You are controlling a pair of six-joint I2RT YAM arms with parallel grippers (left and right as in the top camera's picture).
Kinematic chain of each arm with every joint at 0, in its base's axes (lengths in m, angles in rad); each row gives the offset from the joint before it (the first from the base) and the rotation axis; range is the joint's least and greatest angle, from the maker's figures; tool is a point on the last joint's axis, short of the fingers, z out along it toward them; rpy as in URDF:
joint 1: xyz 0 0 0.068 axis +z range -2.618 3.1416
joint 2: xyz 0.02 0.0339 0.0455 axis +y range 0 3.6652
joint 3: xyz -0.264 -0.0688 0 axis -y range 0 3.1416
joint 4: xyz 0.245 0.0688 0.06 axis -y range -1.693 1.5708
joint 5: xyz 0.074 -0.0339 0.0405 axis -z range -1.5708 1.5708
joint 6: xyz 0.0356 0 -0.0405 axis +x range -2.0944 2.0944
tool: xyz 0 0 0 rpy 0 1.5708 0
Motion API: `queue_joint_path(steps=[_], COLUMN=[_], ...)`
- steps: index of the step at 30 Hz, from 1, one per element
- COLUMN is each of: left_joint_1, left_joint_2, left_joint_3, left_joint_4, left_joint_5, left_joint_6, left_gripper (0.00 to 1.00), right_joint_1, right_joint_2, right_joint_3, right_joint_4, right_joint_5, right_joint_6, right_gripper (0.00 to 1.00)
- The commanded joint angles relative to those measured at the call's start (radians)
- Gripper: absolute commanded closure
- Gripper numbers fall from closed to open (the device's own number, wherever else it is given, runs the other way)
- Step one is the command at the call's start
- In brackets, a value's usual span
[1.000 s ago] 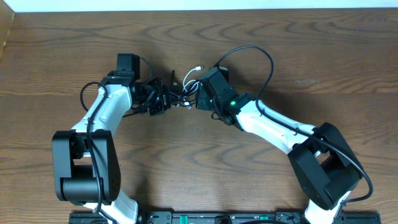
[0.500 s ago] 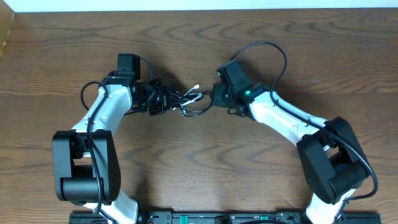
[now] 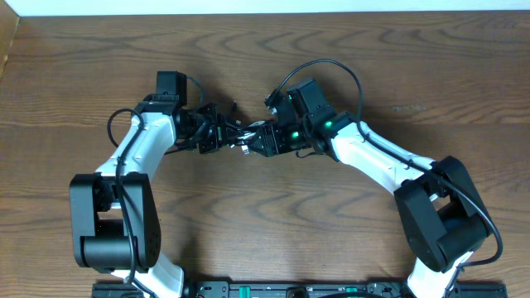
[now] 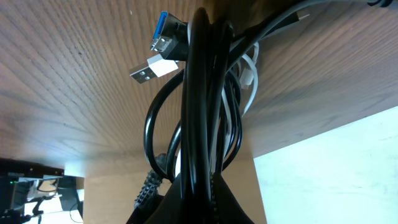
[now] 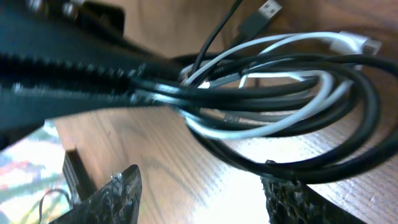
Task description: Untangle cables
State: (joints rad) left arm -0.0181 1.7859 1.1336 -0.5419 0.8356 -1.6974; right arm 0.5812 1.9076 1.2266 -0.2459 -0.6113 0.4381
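left tool [image 3: 217, 132]: clenched on the bundle. In its wrist view the strands run straight down into it at frame bottom.
right tool [image 3: 263, 141]: released, fingers [image 5: 118, 193] part open with nothing between them. The bundle sits just above the tips.
cables: black cable [image 4: 200, 93] and white cable [image 4: 250, 74] are wound together as one pack at centre of the overhead frame, between the two tools, low over the table [image 3: 83, 66].
plugs: white USB plug [image 4: 149, 70] and a blue-faced plug [image 4: 163, 34] hang free, upper left of the left wrist frame.
step (my read): left tool anchors while the right tool takes one strand to pull out.
how: go for the white loop at right-centre of the right wrist frame, where it lies among the black loops. Close on that strand alone, then draw away from the left tool along the loop's own line.
risk: grabbing the whole pack just tightens the knot, and a plug may snag on a black loop.
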Motion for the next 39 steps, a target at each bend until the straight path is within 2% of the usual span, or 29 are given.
queue_joint_path(steps=[1, 4, 10, 20, 28, 33, 39], left_joint_1=[-0.001, -0.001, -0.001, -0.001, -0.001, -0.001, -0.001], left_joint_2=[-0.019, -0.019, -0.019, -0.019, -0.019, -0.019, -0.019], left_joint_3=[0.011, 0.011, 0.011, 0.011, 0.011, 0.011, 0.011], left_joint_4=[-0.003, -0.003, -0.003, -0.003, -0.003, -0.003, -0.003], left_joint_5=[0.01, 0.01, 0.01, 0.01, 0.011, 0.011, 0.01], left_joint_6=[-0.01, -0.01, -0.01, -0.01, -0.01, -0.01, -0.01], left_gripper=[0.92, 0.92, 0.92, 0.92, 0.92, 0.93, 0.93], right_joint_1=[0.014, 0.024, 0.051, 0.098, 0.102, 0.098, 0.093], right_joint_2=[-0.004, -0.004, -0.003, -0.003, -0.003, -0.003, -0.003], right_joint_3=[-0.004, -0.004, -0.004, -0.004, -0.004, -0.005, -0.005], right_joint_4=[0.017, 0.037, 0.101, 0.093, 0.064, 0.02, 0.026], right_joint_5=[0.124, 0.223, 0.23, 0.357, 0.531, 0.608, 0.607], right_joint_6=[0.161, 0.271, 0.308, 0.336, 0.377, 0.377, 0.377], right_gripper=[0.43, 0.45, 0.46, 0.55, 0.64, 0.66, 0.67])
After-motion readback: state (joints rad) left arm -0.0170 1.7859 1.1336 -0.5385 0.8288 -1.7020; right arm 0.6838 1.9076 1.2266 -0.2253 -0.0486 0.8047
